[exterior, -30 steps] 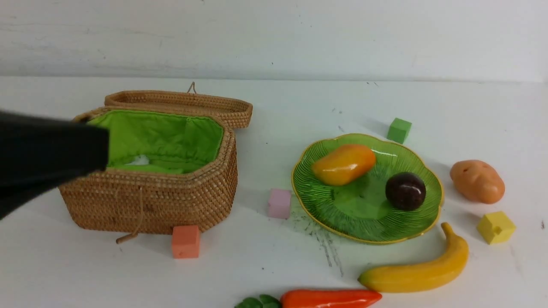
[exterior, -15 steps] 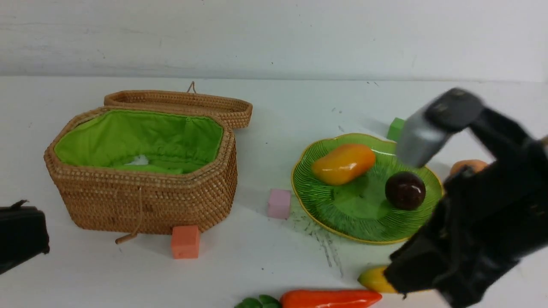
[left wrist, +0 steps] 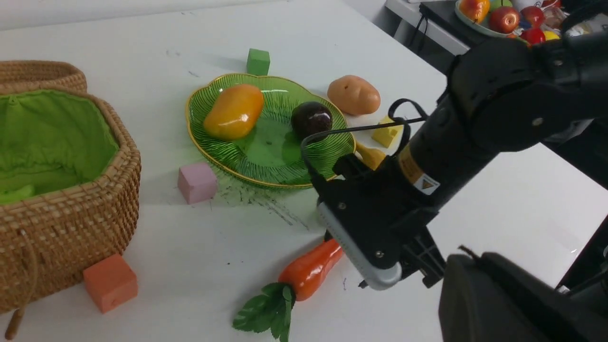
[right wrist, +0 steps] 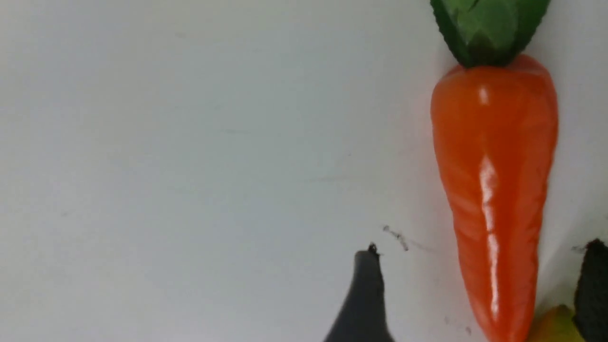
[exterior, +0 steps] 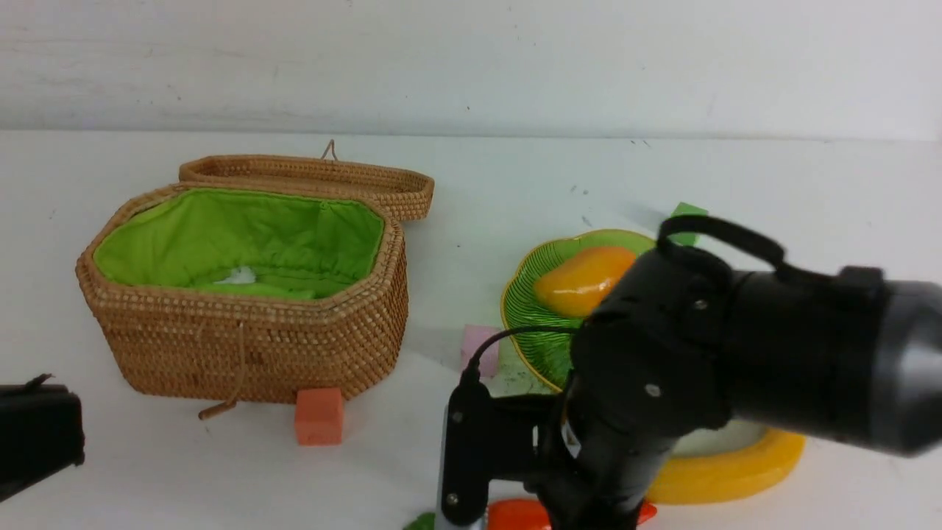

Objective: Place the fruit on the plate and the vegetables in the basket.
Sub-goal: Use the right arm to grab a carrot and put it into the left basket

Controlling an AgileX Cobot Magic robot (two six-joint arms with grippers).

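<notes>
One pink cube sits between basket and plate.

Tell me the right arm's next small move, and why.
Probably lower the right arm and close its fingers on the carrot. The fingers are open, one on each side of the carrot's thin end. The carrot lies ungripped on the table, and the basket stands open for it.
</notes>
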